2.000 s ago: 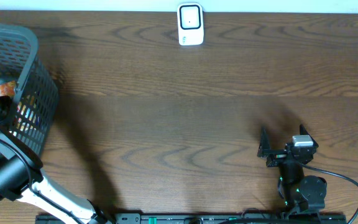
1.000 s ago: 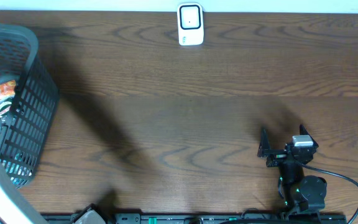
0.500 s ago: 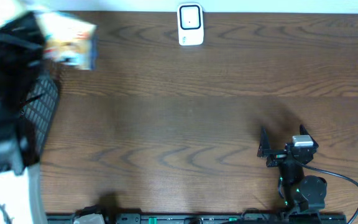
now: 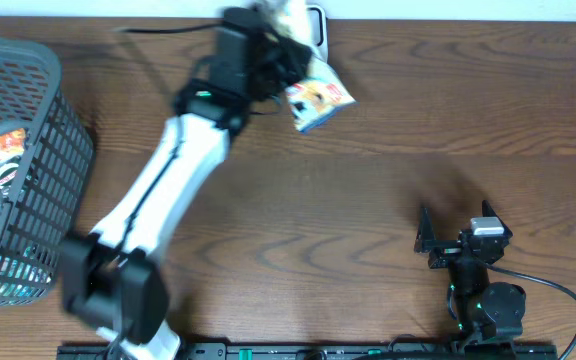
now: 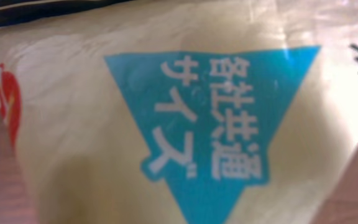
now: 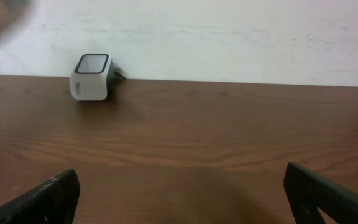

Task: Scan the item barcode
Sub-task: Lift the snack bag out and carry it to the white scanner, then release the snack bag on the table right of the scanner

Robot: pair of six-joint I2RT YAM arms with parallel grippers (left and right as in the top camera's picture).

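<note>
Surface: a dark wood-grain table (image 4: 368, 180), bounded at its far edge by a plain white wall (image 6: 229, 31). A grey mesh basket (image 4: 38, 150) stands at the table's left end, well apart from the left gripper (image 4: 280, 62), with other packaged goods inside.

Change: half a second earlier the left arm was above the basket, carrying the packet (image 4: 319, 98) at the frame's left edge. It has since swung across the table to the far edge. The right arm has not moved in the last two seconds.

Left gripper: pinched onto the packet, which hangs clear of the table just beyond the fingers on the side away from the basket. In the left wrist view the packet (image 5: 185, 124) fills the frame: cream film with a blue triangle carrying white Japanese characters. The white scanner (image 4: 317, 24) sits just beside this gripper and is partly covered by it. No barcode can be made out.

Right gripper (image 4: 424, 232): fingers spread fully, holding nothing, well above the near right of the table, well apart from the scanner (image 6: 92, 76).
</note>
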